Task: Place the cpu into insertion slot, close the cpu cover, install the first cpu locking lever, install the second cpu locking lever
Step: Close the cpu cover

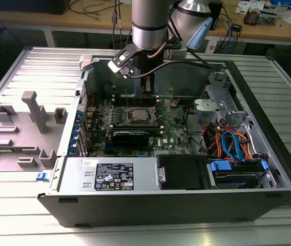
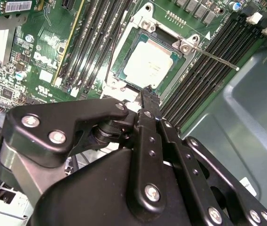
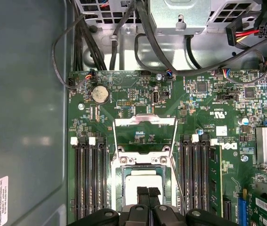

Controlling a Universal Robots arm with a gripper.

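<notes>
End effector (image 3: 148, 191), fingers together, hangs over the cpu (image 3: 143, 179) seated in the insertion slot (image 3: 118, 183); cpu cover (image 3: 145, 121) open.

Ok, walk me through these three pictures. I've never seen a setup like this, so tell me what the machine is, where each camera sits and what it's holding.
The exterior view comes from a camera off the arm. It shows one robot arm reaching down into an open computer case that lies on a ribbed metal table. The two wrist views come from cameras riding on the arm, looking past its gripper. Below the gripper is the green motherboard. The silver cpu already sits in the insertion slot. The cpu cover, a thin metal frame, is flipped open. The fingers look closed together just above the chip, holding nothing that I can see.
</notes>
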